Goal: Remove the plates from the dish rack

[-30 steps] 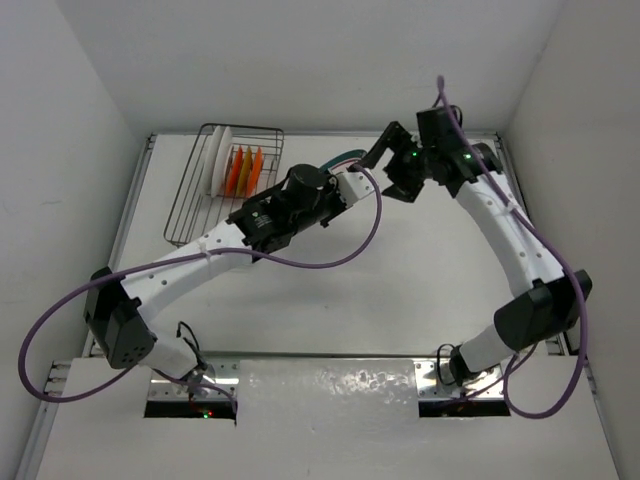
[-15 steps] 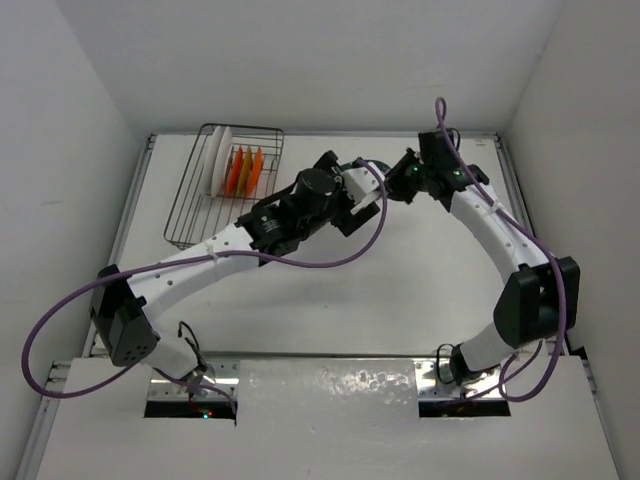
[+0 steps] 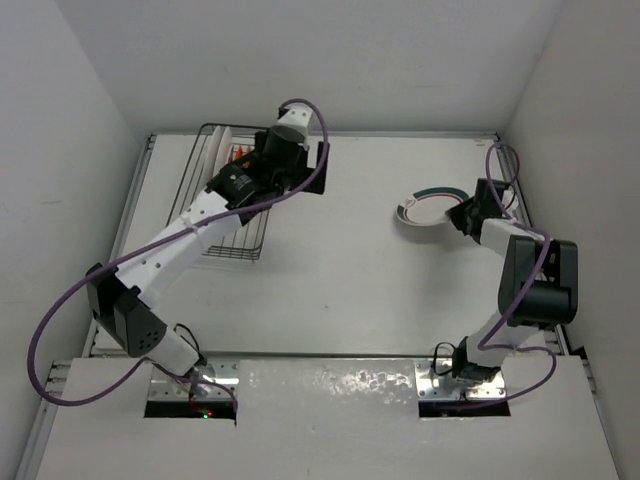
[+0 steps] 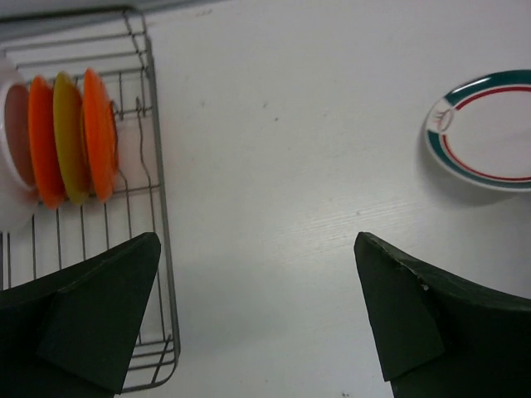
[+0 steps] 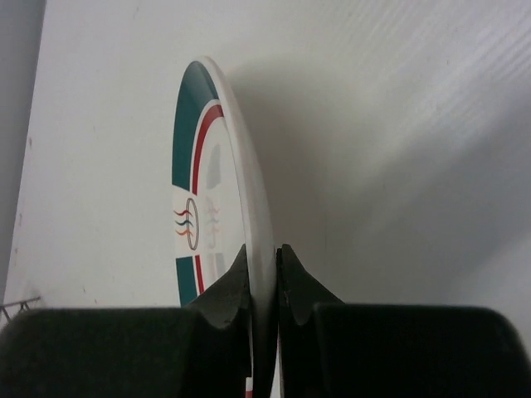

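My right claw pinches the rim of the teal-ringed plate. My left claw gapes wide; the dish rack with orange plates sits to its left.

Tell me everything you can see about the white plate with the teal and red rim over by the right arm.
The plate is small, round and glossy white, with a teal outer band, a thin red ring inside it and a small wavy-line emblem on the rim. It is over the right side of the table, slightly tilted. The right gripper is shut on its edge, with fingers on both faces. Whether it touches the table cannot be told.
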